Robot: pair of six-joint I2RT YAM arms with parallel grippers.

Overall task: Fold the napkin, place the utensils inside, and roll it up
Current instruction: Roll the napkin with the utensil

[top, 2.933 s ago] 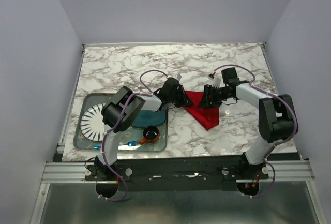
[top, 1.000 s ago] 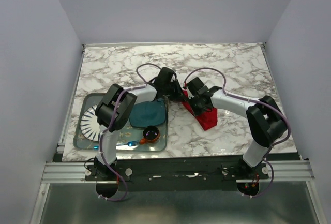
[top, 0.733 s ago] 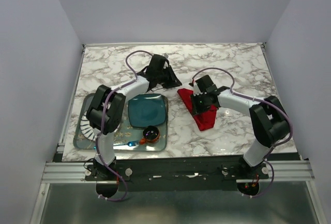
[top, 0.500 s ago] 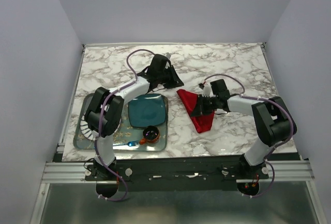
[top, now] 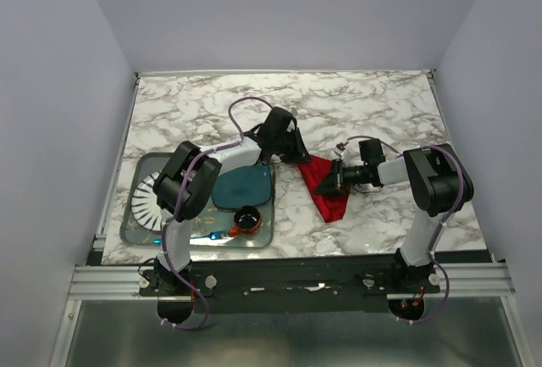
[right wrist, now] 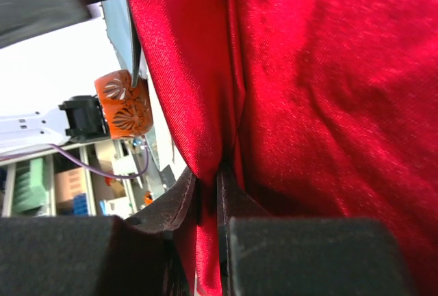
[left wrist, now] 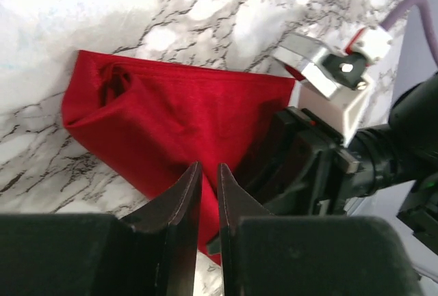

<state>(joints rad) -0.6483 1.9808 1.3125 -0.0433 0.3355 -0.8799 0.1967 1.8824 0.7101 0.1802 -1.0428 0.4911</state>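
The red napkin (top: 329, 199) lies folded in a rough triangle on the marble, right of the tray. In the left wrist view the napkin (left wrist: 164, 115) shows a rolled lip at its left corner. My right gripper (top: 334, 178) is low on the cloth's middle. It is shut on a fold of the napkin (right wrist: 328, 70), which runs between the right gripper's (right wrist: 207, 181) jaws. My left gripper (top: 296, 153) hovers at the napkin's upper-left edge. The left gripper's (left wrist: 209, 173) jaws stand almost together with nothing between them. A blue utensil is visible on the tray.
A tray (top: 134, 219) at the left holds a white ribbed plate (top: 152, 199), a teal plate (top: 241, 187), an orange patterned cup (top: 247, 219) and a blue plastic utensil (top: 216, 234). The orange cup (right wrist: 123, 101) also shows beyond the cloth in the right wrist view.
My left gripper swung away to the back of the table, then came back to the napkin's upper-left edge. The right gripper moved lower along the cloth and closed on it.
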